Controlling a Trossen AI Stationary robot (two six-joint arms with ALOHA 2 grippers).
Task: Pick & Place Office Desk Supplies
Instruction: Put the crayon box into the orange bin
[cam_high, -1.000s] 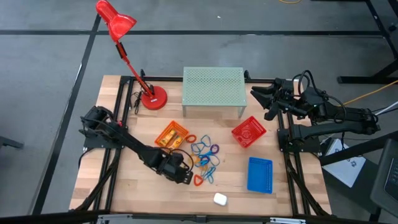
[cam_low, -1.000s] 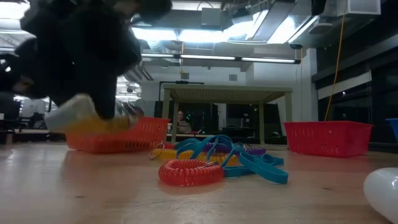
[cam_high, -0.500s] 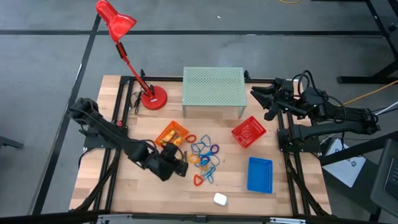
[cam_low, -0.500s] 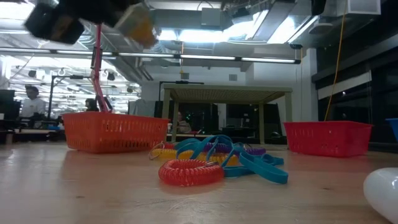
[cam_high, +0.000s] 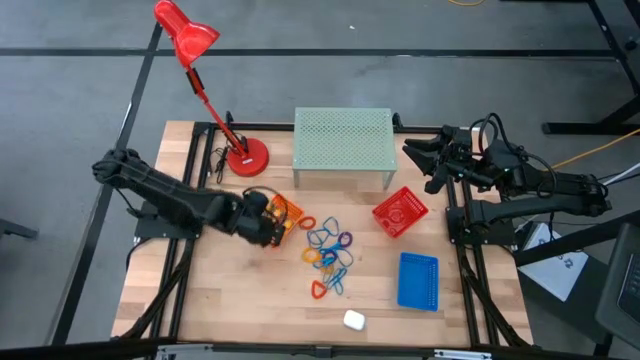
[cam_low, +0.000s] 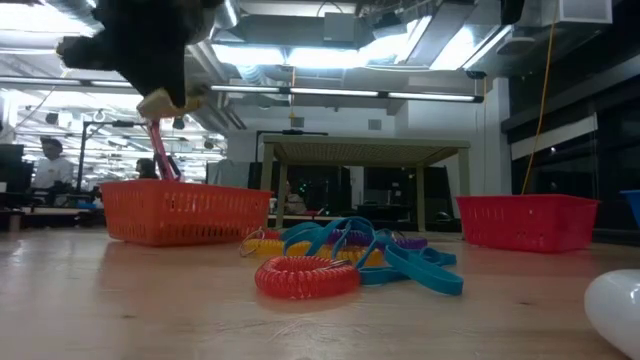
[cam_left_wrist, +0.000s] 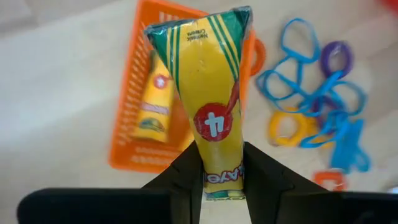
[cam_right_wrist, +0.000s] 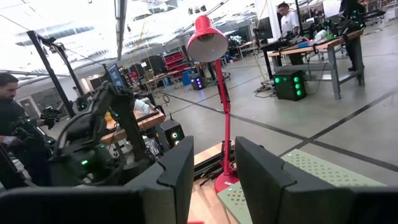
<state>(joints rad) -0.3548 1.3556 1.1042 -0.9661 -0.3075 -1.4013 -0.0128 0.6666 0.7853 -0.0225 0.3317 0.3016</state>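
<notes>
I am holding a yellow tube pinched between the two fingers of my left pincer, and it is now hanging right over the near edge of the orange basket. A second ago I was carrying it lower down the surface, beside the pile of coloured loops; since then I have been lifting it and swinging it up and left to the basket. My wrist view is showing another yellow tube already lying inside that basket. I judge the carrying part to be nearly done, with only the release left.

The basket is narrow, so the tube is needing to come down inside its walls rather than on the rim. The loops are lying just beside the basket on its right. The pale green riser and the red lamp are standing farther back, well apart from me. The bare wood to the left is giving me open room to back away. My right pincer is resting, spread, at the far right edge, near the red basket.
</notes>
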